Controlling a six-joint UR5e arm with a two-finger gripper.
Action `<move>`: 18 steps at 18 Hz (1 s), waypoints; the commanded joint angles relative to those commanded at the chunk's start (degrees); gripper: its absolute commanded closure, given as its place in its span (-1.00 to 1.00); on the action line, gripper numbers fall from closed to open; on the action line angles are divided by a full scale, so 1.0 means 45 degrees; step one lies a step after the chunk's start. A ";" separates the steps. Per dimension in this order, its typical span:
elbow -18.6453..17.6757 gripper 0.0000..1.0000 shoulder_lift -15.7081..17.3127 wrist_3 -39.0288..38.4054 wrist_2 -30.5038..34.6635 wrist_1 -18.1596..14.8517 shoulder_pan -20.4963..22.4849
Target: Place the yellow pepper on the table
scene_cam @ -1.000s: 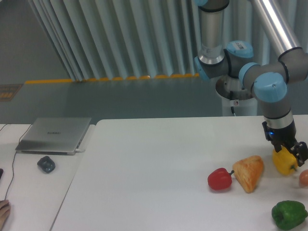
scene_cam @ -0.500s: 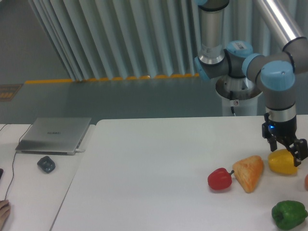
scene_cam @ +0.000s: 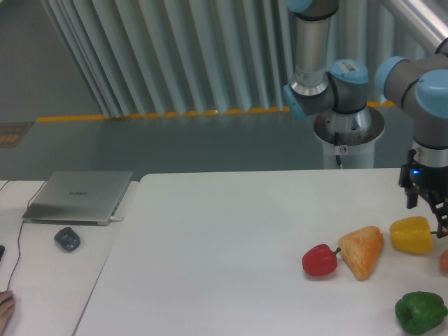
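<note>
The shiny yellow bell pepper [scene_cam: 411,235] sits on the big white table [scene_cam: 231,238] near its right edge, just right of the orange wedge [scene_cam: 362,251]. The black gripper [scene_cam: 431,210] has let go, moved up and right, fingers spread. The laptop's [scene_cam: 78,197] writing is too small to read.

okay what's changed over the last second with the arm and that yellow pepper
The two-finger gripper let go of the glossy yellow bell pepper and drew up and to the right; the pepper now lies on the white table. The red pepper, orange wedge and green pepper stayed put.
</note>
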 joint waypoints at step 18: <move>0.0000 -1.00 -0.0664 0.0653 0.0312 0.0059 0.0216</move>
